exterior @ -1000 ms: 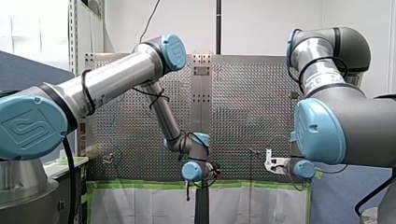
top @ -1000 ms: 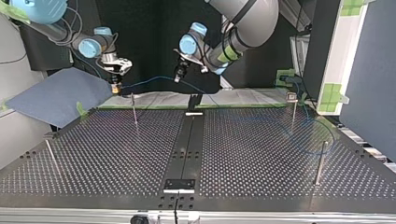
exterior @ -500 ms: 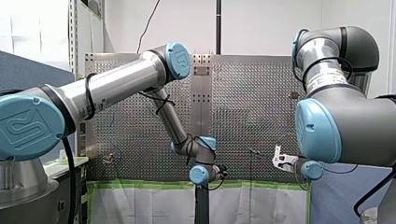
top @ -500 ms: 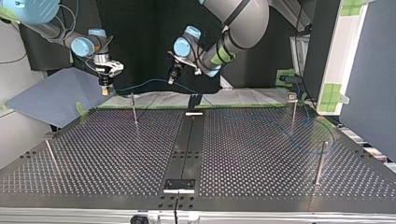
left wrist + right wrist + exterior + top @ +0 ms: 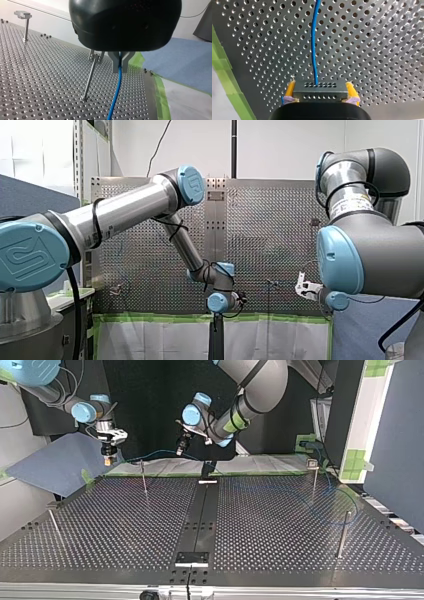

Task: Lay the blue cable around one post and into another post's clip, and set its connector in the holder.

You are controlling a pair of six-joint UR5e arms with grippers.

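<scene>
routing step: my left gripper [image 5: 120, 68] pinches the blue cable [image 5: 115, 95] beside the clip-topped post [image 5: 89, 77]; my right gripper [image 5: 320, 92] clamps the connector [image 5: 320, 87]. next, i judge, lower the cable into that clip.

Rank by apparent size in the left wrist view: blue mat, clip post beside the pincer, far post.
1. blue mat
2. clip post beside my left pincer
3. far post
Post order unsure: the clip post is nearer the camera; they may match.
</scene>
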